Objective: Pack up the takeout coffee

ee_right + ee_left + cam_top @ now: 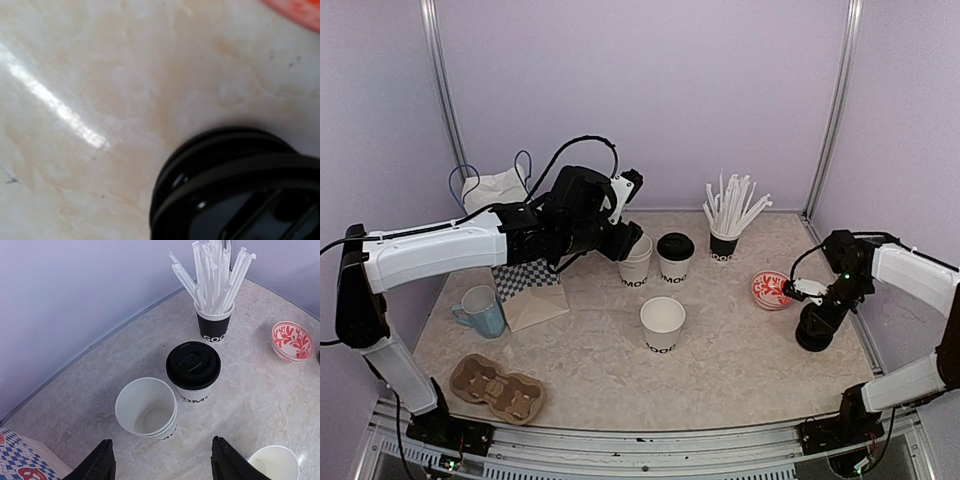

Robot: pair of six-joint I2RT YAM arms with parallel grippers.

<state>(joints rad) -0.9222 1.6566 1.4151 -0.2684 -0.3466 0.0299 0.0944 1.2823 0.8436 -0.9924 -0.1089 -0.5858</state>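
Observation:
Three white takeout coffee cups stand mid-table. An open one [636,264] [147,407], which looks like two nested cups, is beside a cup with a black lid [675,256] [193,367]. Another open cup [662,325] [274,462] stands nearer. My left gripper [628,243] [162,465] is open, to the left of and above the nested open cup, touching nothing. My right gripper [813,335] points down at the right, on a stack of black lids [240,185]. Its fingers are hidden in the wrist view, and I cannot tell whether a lid is held.
A black-banded cup of white straws [724,240] [214,327] and a red patterned bowl [770,290] [292,340] stand at the right. A blue mug [482,310], a cardboard cup carrier [498,387] and a checkered paper bag [530,290] lie at the left.

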